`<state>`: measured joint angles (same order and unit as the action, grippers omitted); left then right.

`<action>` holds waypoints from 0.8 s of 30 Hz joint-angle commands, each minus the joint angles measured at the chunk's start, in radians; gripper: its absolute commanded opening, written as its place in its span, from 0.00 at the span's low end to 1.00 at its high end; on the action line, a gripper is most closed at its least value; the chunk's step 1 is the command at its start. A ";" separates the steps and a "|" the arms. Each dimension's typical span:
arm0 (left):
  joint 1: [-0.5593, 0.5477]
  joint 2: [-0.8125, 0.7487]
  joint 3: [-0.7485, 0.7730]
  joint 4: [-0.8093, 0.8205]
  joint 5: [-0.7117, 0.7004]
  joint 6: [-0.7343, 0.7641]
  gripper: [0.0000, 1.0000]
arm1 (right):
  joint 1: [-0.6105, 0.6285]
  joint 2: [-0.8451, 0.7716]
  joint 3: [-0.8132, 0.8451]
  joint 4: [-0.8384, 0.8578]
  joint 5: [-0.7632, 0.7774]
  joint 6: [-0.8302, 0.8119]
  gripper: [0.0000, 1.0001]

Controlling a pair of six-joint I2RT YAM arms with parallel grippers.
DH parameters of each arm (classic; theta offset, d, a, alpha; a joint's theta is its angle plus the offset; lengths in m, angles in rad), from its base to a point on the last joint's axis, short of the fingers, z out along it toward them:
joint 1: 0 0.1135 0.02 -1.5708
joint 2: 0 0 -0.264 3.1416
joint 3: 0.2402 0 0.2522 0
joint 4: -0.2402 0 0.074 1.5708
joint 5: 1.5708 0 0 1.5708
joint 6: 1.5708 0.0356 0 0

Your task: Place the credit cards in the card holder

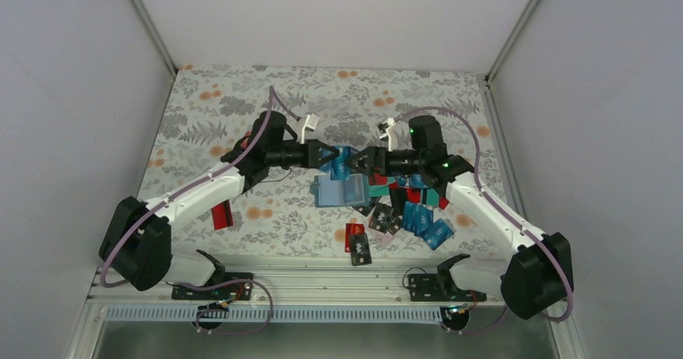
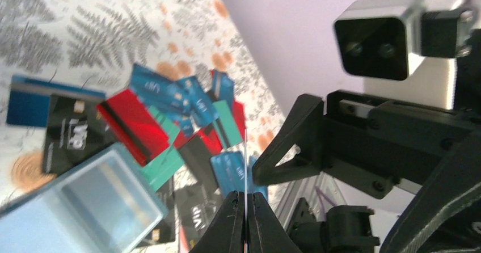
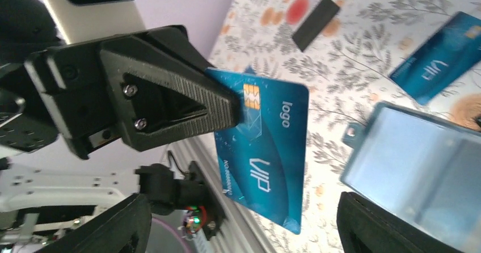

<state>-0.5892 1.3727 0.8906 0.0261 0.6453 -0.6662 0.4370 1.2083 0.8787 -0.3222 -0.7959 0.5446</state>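
— Where is the left gripper (image 2: 245, 199), and what has it got?
— Just above the middle of the top view; its fingers are clamped on one blue card (image 3: 266, 151), pinched at the chip end; in the right wrist view that card hangs down the centre of the frame, clear of the table, with "VIP" and "logo" printed on it
— And the right gripper (image 1: 359, 164)?
— Facing the left one tip to tip, just to its right in the top view; its fingers are spread wide, one at each lower corner of its own camera's frame; whether either touches the card I cannot tell
— The card holder (image 1: 338, 190)?
— Lying open on the floral table (image 1: 209, 109), just below the two grippers in the top view, pale blue inside facing up
— The other credit cards (image 1: 411, 210)?
— Mostly a loose overlapping heap right of the holder: blue, teal, red, black; a red card (image 1: 354, 232) and a black card (image 1: 362, 250) lie lower down, towards the bottom edge of the table; another red one (image 1: 221, 214) sits apart at the left, beside the left arm
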 commanded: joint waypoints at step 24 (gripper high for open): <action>0.009 -0.101 0.147 0.057 0.119 -0.047 0.02 | -0.098 -0.104 -0.009 0.177 -0.274 0.015 0.64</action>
<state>-0.5842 1.3029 1.0004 0.0776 0.7486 -0.7185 0.3538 1.1290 0.8780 -0.1356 -1.0435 0.5850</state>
